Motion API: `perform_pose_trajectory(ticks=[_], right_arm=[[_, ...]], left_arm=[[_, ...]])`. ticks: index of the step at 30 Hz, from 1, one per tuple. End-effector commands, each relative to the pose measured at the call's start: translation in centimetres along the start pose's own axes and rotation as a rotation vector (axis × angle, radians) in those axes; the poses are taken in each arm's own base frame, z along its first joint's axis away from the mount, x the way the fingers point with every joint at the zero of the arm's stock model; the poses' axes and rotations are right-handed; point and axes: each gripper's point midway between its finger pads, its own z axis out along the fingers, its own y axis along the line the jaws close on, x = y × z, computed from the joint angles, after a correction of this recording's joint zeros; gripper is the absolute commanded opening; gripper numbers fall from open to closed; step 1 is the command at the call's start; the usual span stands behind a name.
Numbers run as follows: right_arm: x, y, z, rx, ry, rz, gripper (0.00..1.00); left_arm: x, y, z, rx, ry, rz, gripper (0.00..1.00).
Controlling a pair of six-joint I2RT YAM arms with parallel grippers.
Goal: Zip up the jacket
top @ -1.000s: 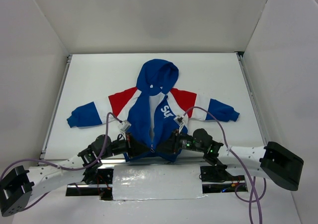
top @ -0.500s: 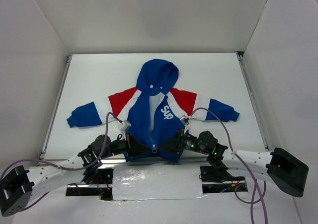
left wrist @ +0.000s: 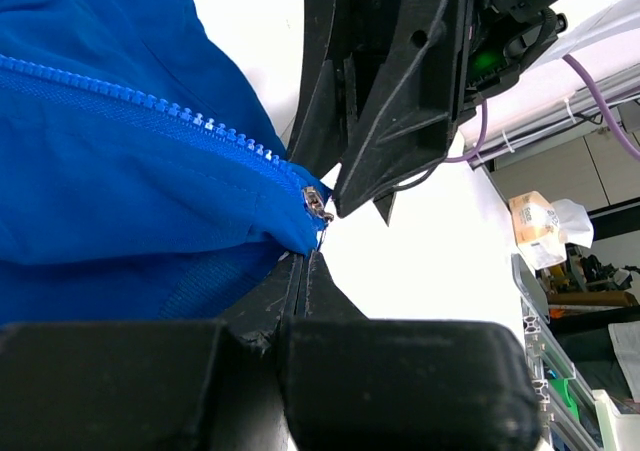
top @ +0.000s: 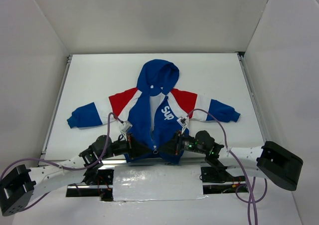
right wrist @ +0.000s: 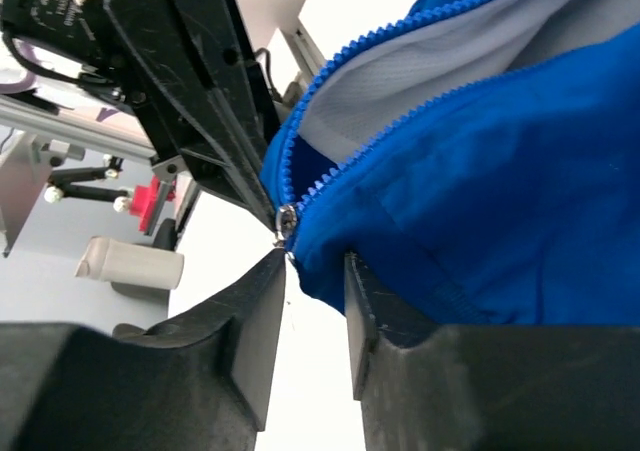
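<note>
- Sheeting [top: 157, 182], silvery and wrinkled, covers the near edge of the white table [top: 219, 80] between the two arm bases.
- Just beyond it, both arms reach inward and meet at the bottom hem of the jacket [top: 142, 117], one on each side of its front opening.
- The left gripper [left wrist: 305, 261] has its fingers pressed flat together with no gap. The blue hem runs down into their tips, so it pinches the cloth there.
- A small metal zipper pull [left wrist: 318, 203] sits at the hem corner just above those tips. Blue zipper teeth [left wrist: 150, 99] run away from it along the front edge.
- The right gripper [right wrist: 312, 271] has its fingers narrowly parted, with a blue hem corner under the pull hanging in the gap. A sliver of white shows beside one finger, so the cloth is not clamped.
- Farther on, the jacket lies flat on its back, its front spread in a narrow V above the pull, with white lettering [top: 168, 113] on the right arm's side.
- Red and white bands cross the shoulders, and the sleeves stretch out to both sides.
- The hood [top: 158, 75] lies farthest, pointing at the far wall [top: 149, 15].
</note>
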Motion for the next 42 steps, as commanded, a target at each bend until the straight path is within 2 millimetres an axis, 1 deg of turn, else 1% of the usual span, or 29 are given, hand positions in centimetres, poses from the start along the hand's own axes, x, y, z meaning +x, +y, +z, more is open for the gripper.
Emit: perform_pose_trajectory(ticks=[1,6,9,12,15,17,18,21,22,24,25,26,28,32,33,38,42], right_arm=[[-2.3,3.2,0.6,-0.113,-0.057,-0.042,0.39],[-2.4,3.6,0.7,-0.124,-0.055,-0.041,0.39],[-2.3,3.4,0.8,-0.120,-0.054,-0.037,0.36],[-2.3,3.4,0.9,-0.124,-0.052,-0.031,0.25],[-2.2,3.4,0.9,-0.124,-0.047,-0.030,0.19],[-2.2,3.3,0.9,-0.124,-0.048,-0.032,0.12],[-2.2,3.3,0.9,-0.123,-0.049,-0.032,0.06],[-2.3,3.3,0.8,-0.127,-0.058,-0.039,0.00],[-2.3,3.3,0.7,-0.126,-0.060,-0.040,0.00],[-2.4,3.5,0.6,-0.138,-0.068,-0.052,0.00],[-2.3,3.4,0.6,-0.137,-0.070,-0.052,0.00],[-2.3,3.4,0.6,-0.139,-0.070,-0.055,0.00],[-2.3,3.5,0.6,-0.145,-0.068,-0.059,0.00],[-2.3,3.7,0.6,-0.158,-0.069,-0.057,0.00],[-2.2,3.7,0.6,-0.162,-0.061,-0.056,0.00],[-2.2,4.1,0.7,-0.182,-0.056,-0.060,0.00],[-1.7,3.9,0.6,-0.184,-0.042,-0.057,0.00]], left_arm=[[2.3,1.2,-0.8,0.009,0.032,0.020,0.00],[2.5,1.2,-0.8,0.015,0.039,0.019,0.00],[2.5,1.1,-0.8,0.018,0.040,0.018,0.00],[2.5,1.2,-0.8,0.019,0.041,0.020,0.00],[2.4,1.2,-0.8,0.014,0.035,0.018,0.00],[2.3,1.2,-0.8,0.011,0.032,0.018,0.00],[2.2,1.2,-0.8,0.012,0.031,0.019,0.00],[2.1,1.2,-0.7,0.004,0.032,0.015,0.00],[1.9,1.1,-0.6,0.000,0.028,0.009,0.09],[1.9,1.7,-0.6,-0.031,0.026,-0.004,0.24],[1.9,1.6,-0.6,-0.029,0.024,-0.007,0.39],[1.8,1.5,-0.5,-0.024,0.019,-0.009,0.45],[1.7,1.5,-0.5,-0.026,0.014,-0.018,0.52],[1.4,1.6,-0.4,-0.034,0.000,-0.019,0.53],[1.2,1.7,-0.3,-0.038,-0.008,-0.020,0.55],[0.6,1.7,-0.1,-0.047,-0.034,-0.020,0.55],[0.0,1.5,0.1,-0.047,-0.057,-0.023,0.55]])
